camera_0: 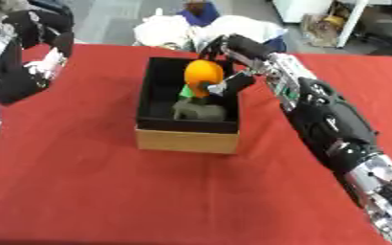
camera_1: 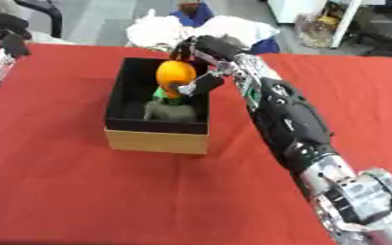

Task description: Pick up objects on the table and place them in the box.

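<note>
A cardboard box (camera_0: 186, 141) with a black inside stands on the red table (camera_0: 149, 201). My right hand (camera_0: 229, 81) reaches over its far right corner and is shut on an orange round object (camera_0: 202, 72), held above the inside of the box. Below it in the box lie a green object (camera_0: 186, 92) and a grey-green lump (camera_0: 199, 111). My left hand (camera_0: 40, 72) hangs at the left edge over the table, away from the box; its fingers are not clear.
White bundles (camera_0: 170, 31) and a blue object (camera_0: 201, 14) lie just beyond the table's far edge. My right forearm (camera_0: 329, 119) stretches across the table's right side. Shelves and clutter stand at the far right.
</note>
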